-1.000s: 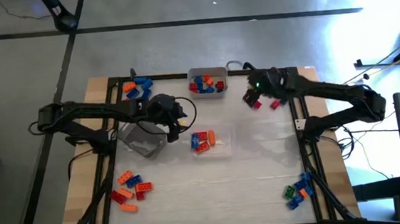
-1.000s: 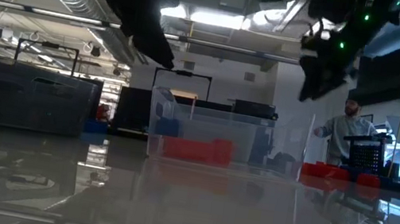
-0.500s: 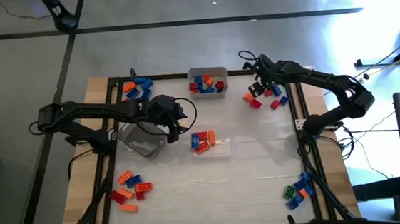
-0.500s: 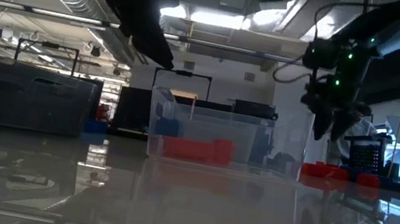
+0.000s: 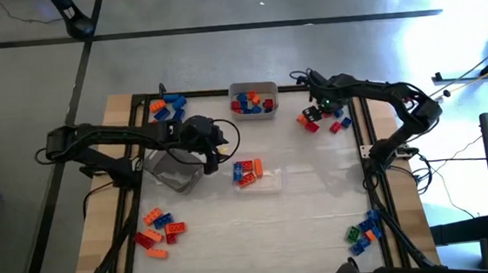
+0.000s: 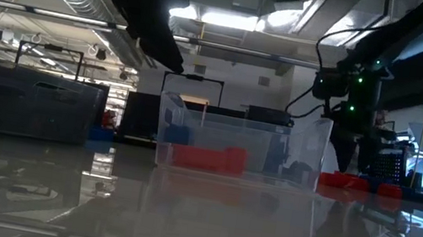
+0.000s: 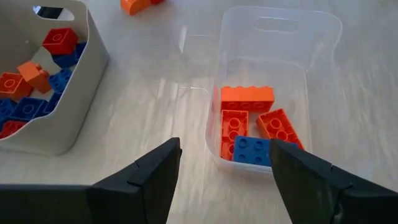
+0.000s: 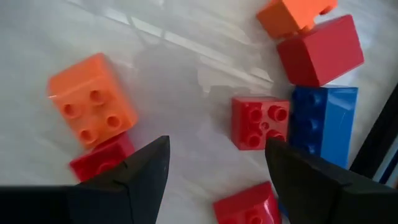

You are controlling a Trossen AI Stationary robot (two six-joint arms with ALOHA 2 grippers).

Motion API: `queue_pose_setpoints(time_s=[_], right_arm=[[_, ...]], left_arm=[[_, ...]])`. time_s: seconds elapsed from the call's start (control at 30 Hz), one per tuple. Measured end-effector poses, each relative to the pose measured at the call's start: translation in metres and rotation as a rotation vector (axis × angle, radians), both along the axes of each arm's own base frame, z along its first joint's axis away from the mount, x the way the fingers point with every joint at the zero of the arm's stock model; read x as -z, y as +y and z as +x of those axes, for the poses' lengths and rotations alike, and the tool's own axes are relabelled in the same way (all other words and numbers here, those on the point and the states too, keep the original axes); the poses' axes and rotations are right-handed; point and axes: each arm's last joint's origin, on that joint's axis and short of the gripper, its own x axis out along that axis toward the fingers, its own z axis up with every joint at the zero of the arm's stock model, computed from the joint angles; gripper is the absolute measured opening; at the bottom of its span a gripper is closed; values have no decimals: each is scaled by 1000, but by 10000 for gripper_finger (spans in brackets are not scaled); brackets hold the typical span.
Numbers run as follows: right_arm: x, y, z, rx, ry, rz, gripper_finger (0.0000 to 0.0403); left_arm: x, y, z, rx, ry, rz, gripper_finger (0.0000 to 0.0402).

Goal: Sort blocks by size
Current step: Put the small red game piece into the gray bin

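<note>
The blocks [image 8: 92, 97] are smooth, glossy moulded plastic with raised studs. The clear tray [image 7: 323, 68] is thin transparent plastic; the white bin [image 7: 87, 74] is opaque matt plastic. The tabletop [image 7: 155, 112] shows a pale wood-grain finish with a reflective sheen. Gripper fingers [image 7: 152, 180] appear matt black.

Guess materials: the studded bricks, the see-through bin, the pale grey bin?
Red studded brick: likely hard moulded plastic, glossy, crisp studs. Clear rectangular bin: thin transparent plastic, tabletop visible through the walls. Pale grey bin: opaque, matte, probably plastic; the look leaves it open.
</note>
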Motion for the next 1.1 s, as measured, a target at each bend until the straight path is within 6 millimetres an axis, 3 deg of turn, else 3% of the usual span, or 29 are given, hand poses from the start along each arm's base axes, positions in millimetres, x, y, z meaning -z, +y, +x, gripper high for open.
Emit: queue_pose_setpoints(time_s=[0.33,0.73,1.1], right_arm=[[15,-10,-1,7,33,26,261],[15,-8,4,-23,-23,49,261],[3,-1,23,-78,-43,45,261]], left_arm=[[1,0,0,0,8,-2,232],[1,0,-1,0,8,-2,232],[1,0,0,0,9,-2,232]])
